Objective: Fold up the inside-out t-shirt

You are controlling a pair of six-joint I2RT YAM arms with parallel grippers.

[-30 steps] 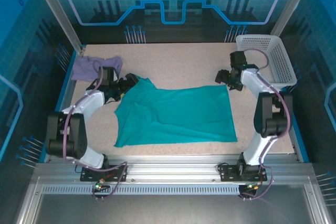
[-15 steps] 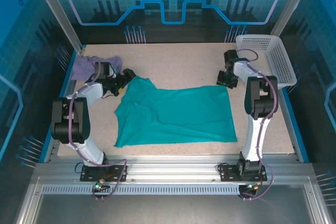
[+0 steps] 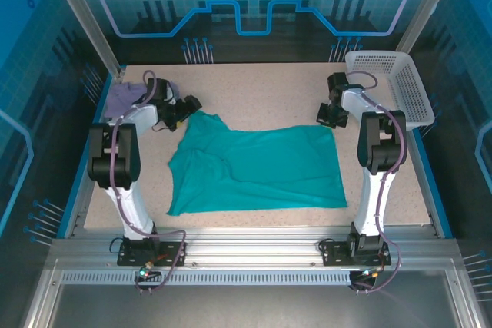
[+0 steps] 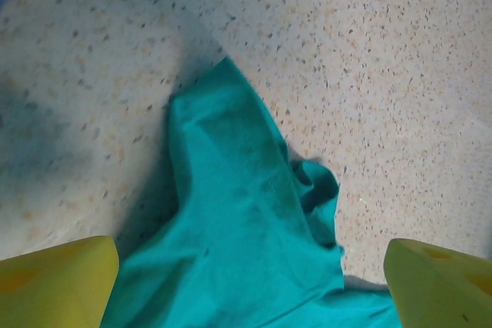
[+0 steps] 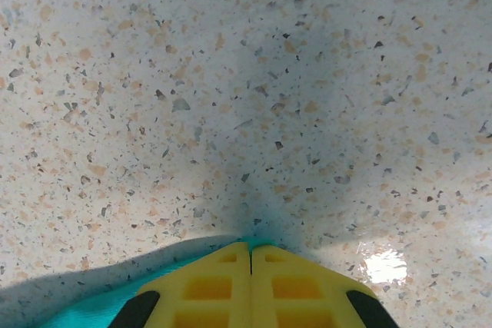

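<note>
Left gripper [image 4: 250, 263]: gaping open directly over the far-left corner of the inside-out t-shirt [image 3: 261, 167]; right gripper [image 5: 250, 255]: seemingly pinching its far-right corner. Lying mid tabletop [image 3: 261, 86], stretching lengthwise from left edge toward right edge.

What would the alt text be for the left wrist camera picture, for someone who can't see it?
A bunched-up corner of a teal t-shirt lies on a speckled beige table, narrowing to a point toward the top of the picture. The left tool is open, with its two yellow fingers wide apart in the bottom corners and the cloth between them.
</note>
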